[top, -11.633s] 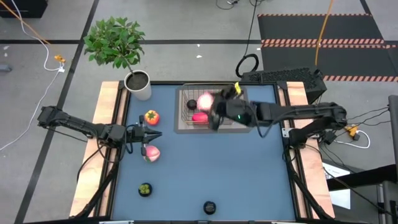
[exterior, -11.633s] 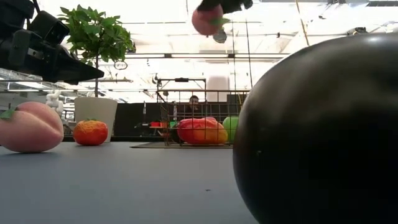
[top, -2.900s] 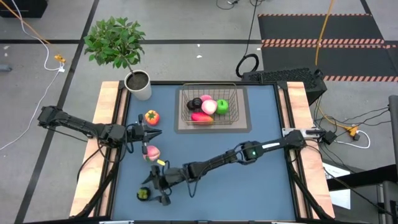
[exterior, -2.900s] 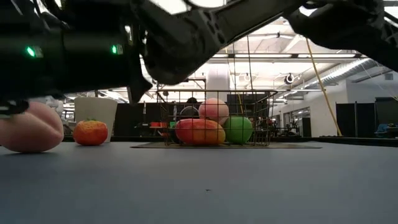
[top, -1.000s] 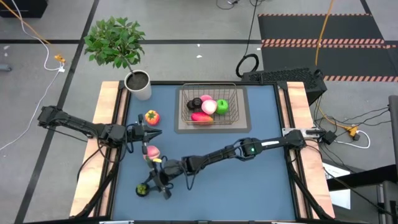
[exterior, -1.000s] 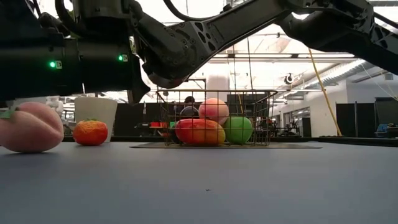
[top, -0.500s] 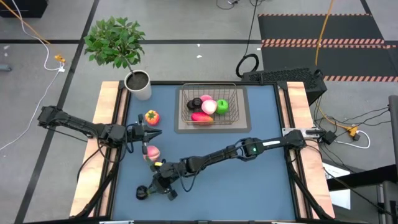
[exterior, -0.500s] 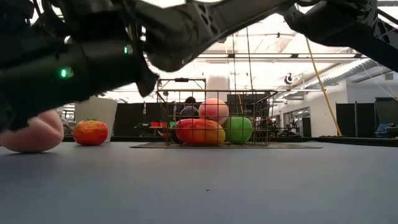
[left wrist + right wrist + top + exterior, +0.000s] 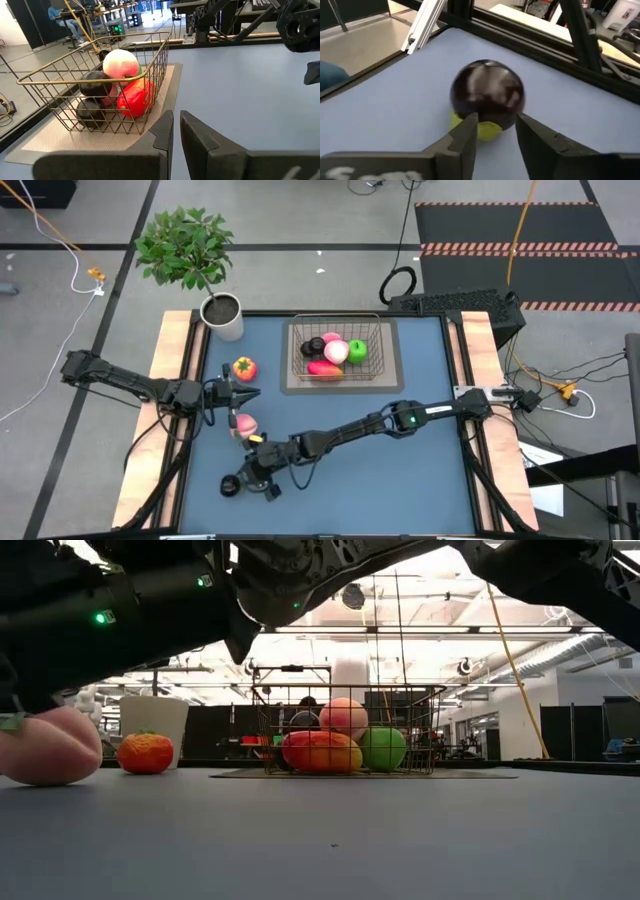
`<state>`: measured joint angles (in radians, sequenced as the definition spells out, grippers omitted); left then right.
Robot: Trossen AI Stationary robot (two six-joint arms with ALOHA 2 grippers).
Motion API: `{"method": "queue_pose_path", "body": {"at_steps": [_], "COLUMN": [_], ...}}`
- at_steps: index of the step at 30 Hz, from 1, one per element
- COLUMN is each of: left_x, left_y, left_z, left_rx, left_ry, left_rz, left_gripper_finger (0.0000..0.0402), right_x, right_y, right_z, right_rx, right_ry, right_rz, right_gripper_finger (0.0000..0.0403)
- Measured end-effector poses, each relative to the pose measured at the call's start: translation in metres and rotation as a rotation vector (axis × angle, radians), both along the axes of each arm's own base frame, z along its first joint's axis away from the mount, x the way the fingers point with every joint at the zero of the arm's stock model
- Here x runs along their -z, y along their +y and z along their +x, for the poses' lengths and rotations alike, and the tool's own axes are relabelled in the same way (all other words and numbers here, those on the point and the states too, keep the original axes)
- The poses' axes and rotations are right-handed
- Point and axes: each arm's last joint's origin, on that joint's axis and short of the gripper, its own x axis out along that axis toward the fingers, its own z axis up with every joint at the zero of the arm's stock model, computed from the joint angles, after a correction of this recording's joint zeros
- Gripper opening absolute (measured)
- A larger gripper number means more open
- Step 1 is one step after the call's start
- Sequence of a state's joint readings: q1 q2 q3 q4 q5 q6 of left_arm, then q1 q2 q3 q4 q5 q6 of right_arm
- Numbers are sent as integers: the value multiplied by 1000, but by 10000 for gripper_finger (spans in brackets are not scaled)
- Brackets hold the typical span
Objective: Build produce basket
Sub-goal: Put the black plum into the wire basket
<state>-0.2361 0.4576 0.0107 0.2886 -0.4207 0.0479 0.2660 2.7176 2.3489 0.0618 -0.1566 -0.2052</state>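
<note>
Since half a second ago the right gripper (image 9: 240, 483) has crept toward the counter's near-left corner, fingers partly apart just short of a dark round fruit (image 9: 487, 100). It looks hard, light and slick; grip across its widest girth. The left gripper (image 9: 244, 394) waits, nearly closed, empty.

The right gripper (image 9: 240, 483) has left the basket (image 9: 372, 372) and crossed the bench to the near-left dark fruit (image 9: 229, 486), which has rolled slightly leftward.
</note>
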Motion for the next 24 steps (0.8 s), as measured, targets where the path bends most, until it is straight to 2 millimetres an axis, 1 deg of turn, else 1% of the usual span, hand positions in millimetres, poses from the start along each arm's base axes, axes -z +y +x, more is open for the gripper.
{"method": "queue_pose_path", "body": {"at_steps": [3, 7, 11, 14, 16, 19, 21, 24], "left_x": [0, 0, 0, 0, 0, 0, 0, 0], "left_y": [0, 0, 0, 0, 0, 0, 0, 0], "left_z": [0, 0, 0, 0, 0, 0, 0, 0], "left_rx": [0, 0, 0, 0, 0, 0, 0, 0], "left_ry": [0, 0, -1, -1, 0, -1, 0, -1], "left_rz": [0, 0, 0, 0, 0, 0, 0, 0], "left_gripper_finger": [37, 37, 37, 37, 37, 37, 37, 37], "right_x": [-6, -24, -38, -39, -30, -15, -13, -15], "right_y": [6, 12, 9, 7, 8, 13, 17, 18], "right_z": [-3, -4, 0, 4, 5, 5, 4, 4], "right_rx": [-18, -24, 11, -4, -17, 22, 38, 32], "right_ry": [-1, -61, -132, -182, -200, -198, -210, -240], "right_rz": [-20, 3, 143, 325, 423, 392, 355, 350], "right_gripper_finger": [172, 240, 308, 345, 359, 368, 370, 370]}}
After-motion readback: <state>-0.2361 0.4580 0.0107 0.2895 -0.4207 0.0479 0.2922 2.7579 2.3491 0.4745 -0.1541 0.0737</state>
